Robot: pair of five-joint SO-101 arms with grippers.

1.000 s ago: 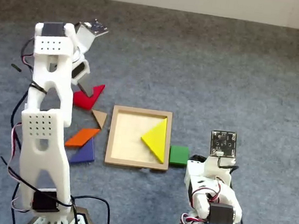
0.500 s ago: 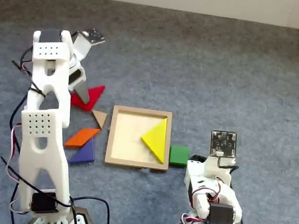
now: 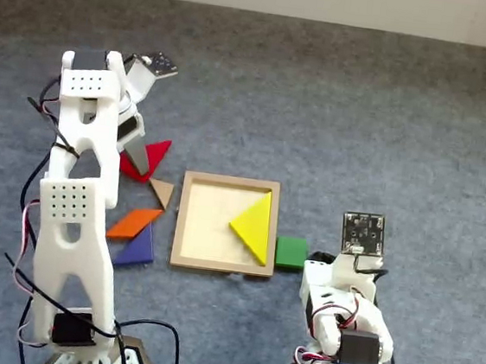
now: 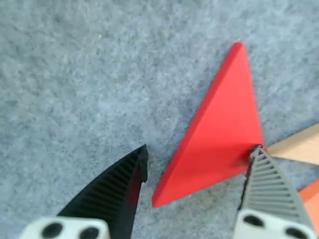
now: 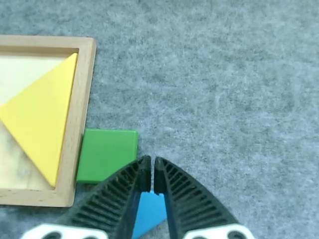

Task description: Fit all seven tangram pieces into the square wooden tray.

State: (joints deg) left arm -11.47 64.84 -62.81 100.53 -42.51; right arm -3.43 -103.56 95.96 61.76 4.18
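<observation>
- At the left gripper point(image 4: 200, 149): spread wide open and gripping nothing, poised low over the red triangle point(image 4: 219, 124). Black fingertip point(image 4: 139, 159) over bare carpet beside the triangle's long edge, grey fingertip point(image 4: 259, 164) at one of its corners.
- Around it: red triangle flat on the grey carpet point(image 3: 363, 116), outside the tray, beyond its far left corner in the high view. Small tan triangle point(image 3: 163, 192) right beside that same corner; cannot tell whether touching.
- At the right gripper point(image 5: 152, 164): closed to a thin slit, holding nothing, low over the carpet just beside the green square point(image 5: 107, 154). Light blue piece point(image 5: 149, 216) partly hidden beneath the fingers.
- Next out: green square flat on the carpet, against the outer right wall of the square wooden tray point(image 3: 230, 181).
- In the tray: one piece only, the yellow triangle point(image 3: 254, 227), lying flat with its long edge along the right wall.
- Left of the tray: orange parallelogram point(image 3: 134, 221) and dark blue triangle point(image 3: 136, 249) on the carpet, close together, partly behind the left arm.
</observation>
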